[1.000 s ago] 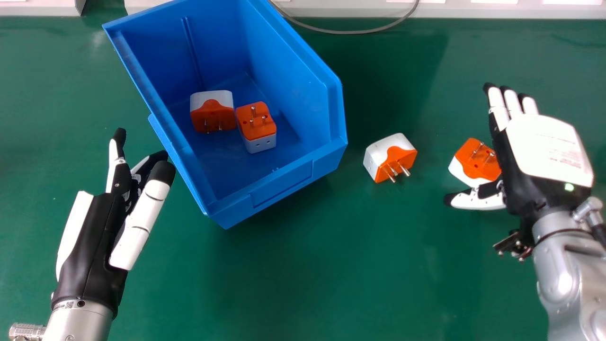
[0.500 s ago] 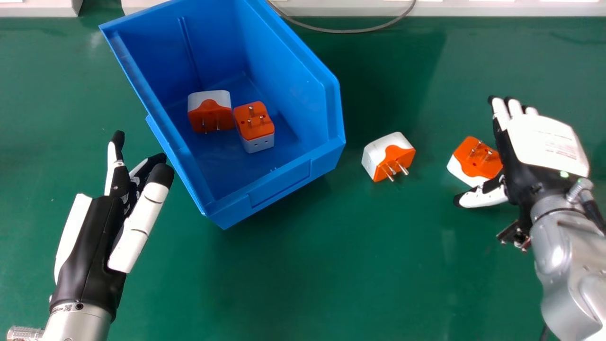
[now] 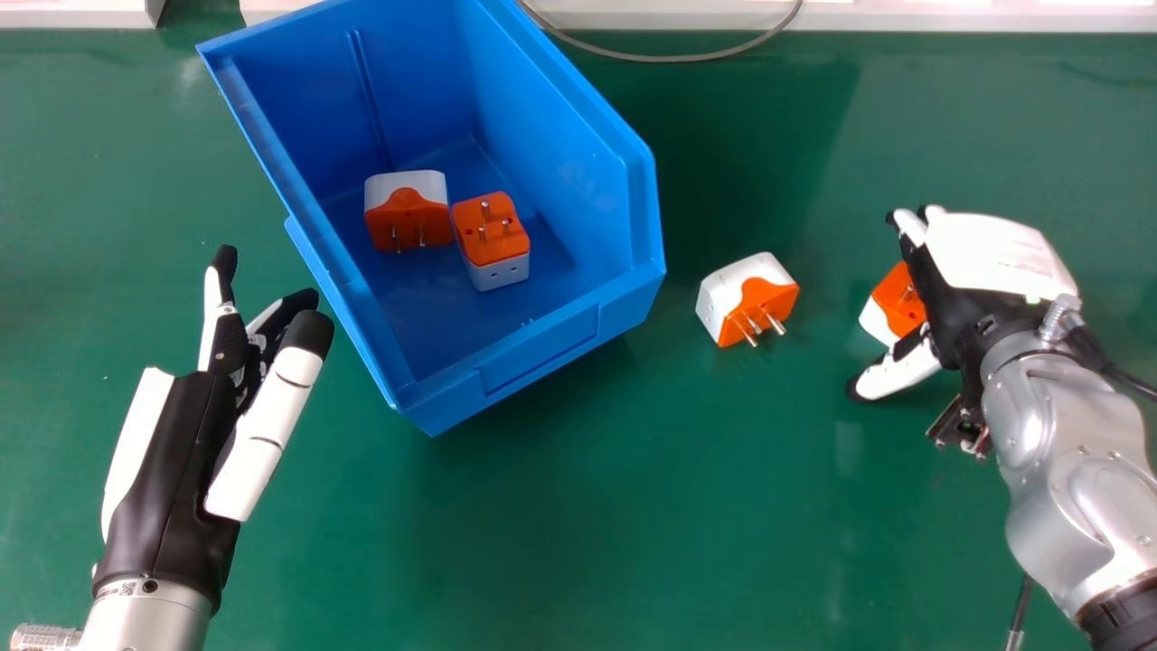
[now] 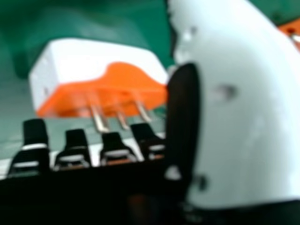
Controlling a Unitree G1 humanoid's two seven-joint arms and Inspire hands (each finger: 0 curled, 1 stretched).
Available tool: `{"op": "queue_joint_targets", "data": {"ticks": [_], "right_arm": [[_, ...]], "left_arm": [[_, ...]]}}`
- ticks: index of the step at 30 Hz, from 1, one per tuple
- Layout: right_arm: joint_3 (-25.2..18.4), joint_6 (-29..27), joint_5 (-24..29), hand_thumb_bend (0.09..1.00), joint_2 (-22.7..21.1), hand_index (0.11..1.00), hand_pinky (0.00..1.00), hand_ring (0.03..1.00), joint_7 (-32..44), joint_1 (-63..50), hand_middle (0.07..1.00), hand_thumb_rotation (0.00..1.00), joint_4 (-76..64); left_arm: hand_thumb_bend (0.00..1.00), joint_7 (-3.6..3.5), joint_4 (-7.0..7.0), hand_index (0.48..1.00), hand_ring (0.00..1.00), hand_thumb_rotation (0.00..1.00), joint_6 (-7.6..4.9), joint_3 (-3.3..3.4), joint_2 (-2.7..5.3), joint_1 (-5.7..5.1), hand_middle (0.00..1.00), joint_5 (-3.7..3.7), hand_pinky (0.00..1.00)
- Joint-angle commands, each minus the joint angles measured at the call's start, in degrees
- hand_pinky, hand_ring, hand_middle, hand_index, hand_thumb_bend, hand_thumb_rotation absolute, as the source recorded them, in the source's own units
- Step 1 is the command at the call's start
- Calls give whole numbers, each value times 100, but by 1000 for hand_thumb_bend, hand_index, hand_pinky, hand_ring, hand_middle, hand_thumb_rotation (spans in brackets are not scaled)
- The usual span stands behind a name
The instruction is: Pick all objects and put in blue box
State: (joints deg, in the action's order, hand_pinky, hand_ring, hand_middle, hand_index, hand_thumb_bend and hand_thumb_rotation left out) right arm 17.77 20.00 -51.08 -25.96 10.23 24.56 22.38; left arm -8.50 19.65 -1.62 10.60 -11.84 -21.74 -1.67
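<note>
Head view: the left robot hand [image 3: 172,443], fingers relaxed, hangs beside the blue box [image 3: 538,357] holding two adapters [image 3: 409,217]. Rightward, a loose adapter [image 3: 748,298] sits on the bench [image 3: 587,515]. At the rightmost adapter [image 3: 888,312], the right robot hand [image 3: 994,258], spread, should clear the prongs, then pinch the sides evenly. Its forearm [image 3: 1067,470] slants in from lower right, palm downward.

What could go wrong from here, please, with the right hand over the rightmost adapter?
The right hand partly covers that adapter, so closing slightly off might nudge it away rather than grip it. The left hand lies close beside the blue box, so moving it might bump the box.
</note>
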Motion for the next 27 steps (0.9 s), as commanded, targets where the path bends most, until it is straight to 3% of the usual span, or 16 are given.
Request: {"op": "queue_joint_targets", "data": {"ticks": [1, 7, 18, 27], "right_arm": [[10, -52, 50, 575, -162, 942, 844, 944, 1, 275, 978, 239, 26], [65, -84, 149, 571, -242, 932, 833, 928, 29, 419, 966, 241, 235], [27, 138, 325, 566, -301, 932, 837, 929, 124, 553, 966, 244, 289], [15, 135, 454, 555, -355, 913, 824, 913, 84, 567, 948, 239, 344]], "left_arm": [[703, 31, 216, 894, 885, 925, 17, 9, -4, -20, 906, 7, 830], [691, 30, 259, 894, 886, 927, 65, 23, -11, -23, 907, 19, 832], [696, -3, 150, 896, 887, 928, 3, 70, -51, 0, 908, 51, 834], [702, -27, 241, 896, 887, 928, 28, 108, -72, -44, 908, 62, 833]]}}
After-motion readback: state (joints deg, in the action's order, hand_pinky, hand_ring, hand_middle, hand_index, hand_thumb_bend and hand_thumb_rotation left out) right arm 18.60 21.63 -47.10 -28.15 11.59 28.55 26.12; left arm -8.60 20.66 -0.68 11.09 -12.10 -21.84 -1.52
